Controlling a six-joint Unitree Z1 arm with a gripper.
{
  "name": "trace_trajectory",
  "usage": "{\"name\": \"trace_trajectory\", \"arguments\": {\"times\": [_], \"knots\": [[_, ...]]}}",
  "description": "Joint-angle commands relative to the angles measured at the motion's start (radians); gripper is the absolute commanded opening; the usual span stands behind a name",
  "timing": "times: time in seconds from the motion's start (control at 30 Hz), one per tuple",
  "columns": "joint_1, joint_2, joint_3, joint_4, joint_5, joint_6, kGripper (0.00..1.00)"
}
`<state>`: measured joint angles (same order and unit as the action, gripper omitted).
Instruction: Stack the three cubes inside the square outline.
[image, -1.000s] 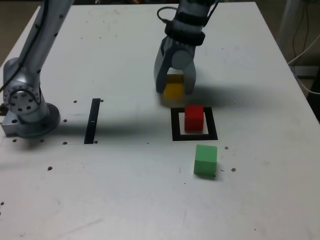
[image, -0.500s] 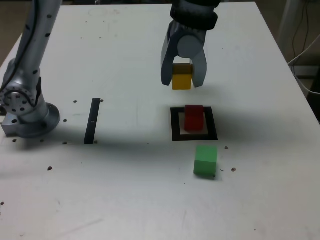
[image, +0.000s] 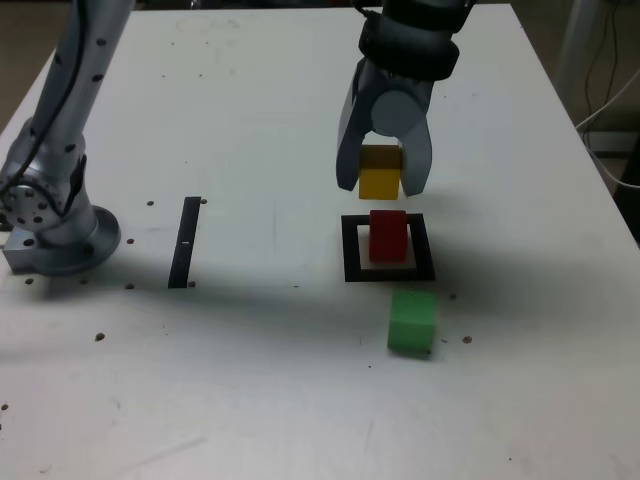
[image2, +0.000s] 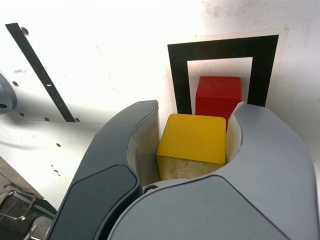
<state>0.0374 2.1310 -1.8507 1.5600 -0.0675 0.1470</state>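
Yellow cube clamped between the fingers of the gripper, held above the white table. Red cube sits inside the square outline, white centre showing beside it. Green cube rests outside the outline, near its edge on the side toward the exterior view's bottom. Surroundings: thin black strip lies flat, well apart, toward the exterior view's left; beyond it, arm base. Small dark spots dot the tabletop. Cables hang past the table at the exterior view's right. Obstruction: gripper body hides part of the outline in the wrist view.
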Motion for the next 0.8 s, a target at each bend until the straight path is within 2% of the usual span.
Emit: {"name": "trace_trajectory", "arguments": {"times": [0.0,0.77], "knots": [[-0.004,0.016,-0.006,0.004,-0.003,-0.003,0.33],[-0.005,0.085,-0.013,-0.019,-0.032,-0.001,0.33]]}}
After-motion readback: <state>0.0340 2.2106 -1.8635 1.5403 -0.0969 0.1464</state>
